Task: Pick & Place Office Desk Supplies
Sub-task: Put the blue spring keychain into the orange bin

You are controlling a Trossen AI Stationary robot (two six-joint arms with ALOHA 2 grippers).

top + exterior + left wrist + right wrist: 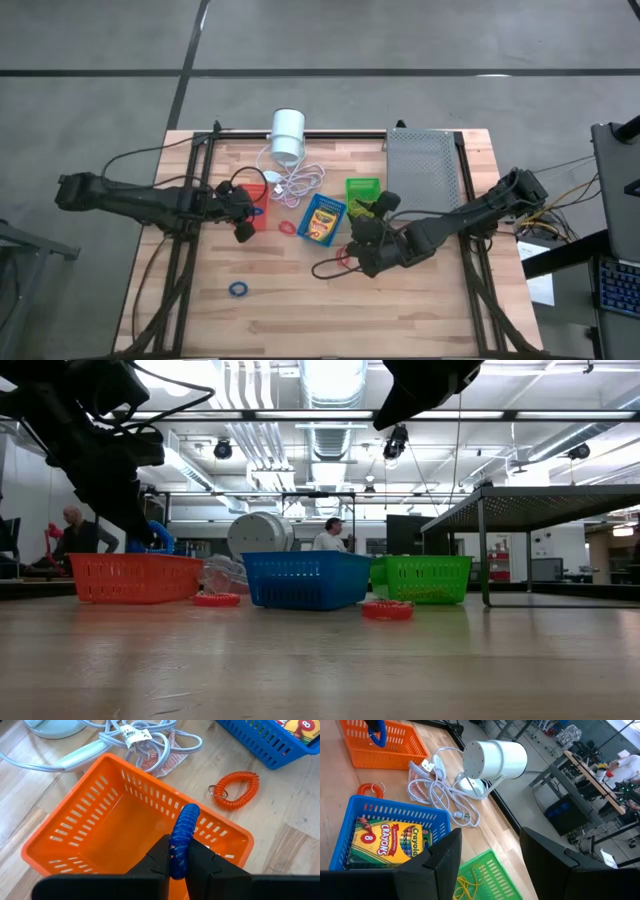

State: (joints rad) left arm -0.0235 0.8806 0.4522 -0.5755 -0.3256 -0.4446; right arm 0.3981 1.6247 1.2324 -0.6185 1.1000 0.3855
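Left gripper (179,857): left of centre in the high view, above the red-orange basket, fingers closed on a blue rubber band
Blue rubber band (182,837): a coiled loop, pinched upright between the fingers, hanging over the basket's open interior, not yet inside
Red-orange basket (100,825): empty as far as can be seen, on the wooden table (420,310) left of the blue basket
Step in hand: dropping the band into the basket; my judgement is it should be lowered a little and kept clear of the near wall, then let go, so the springy coil does not bounce out
Red rubber band (235,790): coiled, on the table between the red-orange and blue baskets, touching neither
Blue basket (350,832): centre of the high view, holds a crayon box (385,840)
Green basket (362,192): right of the blue one, something yellow inside
Second blue band (238,289): lower left of the high view, well apart
Right gripper (490,850): waiting right of centre over the blue and green baskets, fingers partly open, empty
Not for sorting: white cylinder (288,133) with its cord (300,182), top centre; grey tray (420,165), upper right
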